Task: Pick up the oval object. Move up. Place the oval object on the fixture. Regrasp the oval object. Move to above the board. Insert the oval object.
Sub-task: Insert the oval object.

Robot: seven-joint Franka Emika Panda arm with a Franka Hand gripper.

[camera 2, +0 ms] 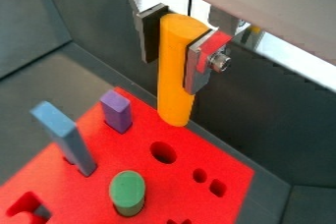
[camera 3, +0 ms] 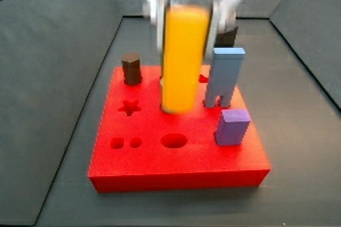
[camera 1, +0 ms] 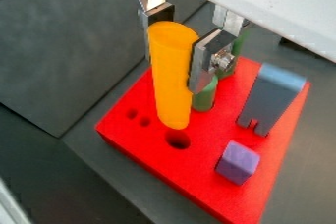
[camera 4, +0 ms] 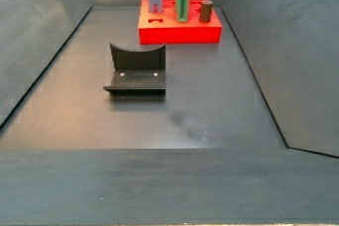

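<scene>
My gripper [camera 1: 182, 46] is shut on the oval object [camera 1: 171, 85], a long yellow-orange peg held upright by its upper part. The silver fingers [camera 2: 201, 61] press on its two sides in both wrist views. In a side view the gripper [camera 3: 186, 2] holds the oval object [camera 3: 182, 67] over the red board [camera 3: 173, 166], its lower end hanging above the board's top face near the round hole [camera 3: 174, 139] and the star hole [camera 3: 130, 109]. The dark fixture [camera 4: 135, 71] stands bare on the floor, in front of the board [camera 4: 179, 34].
On the board stand a green peg [camera 2: 126, 191], a blue block [camera 3: 226, 77], a purple block [camera 3: 233, 126] and a brown peg [camera 3: 131, 69]. Two small holes, one square and one round, lie beside the round hole. Grey sloping walls [camera 4: 40, 42] enclose the floor.
</scene>
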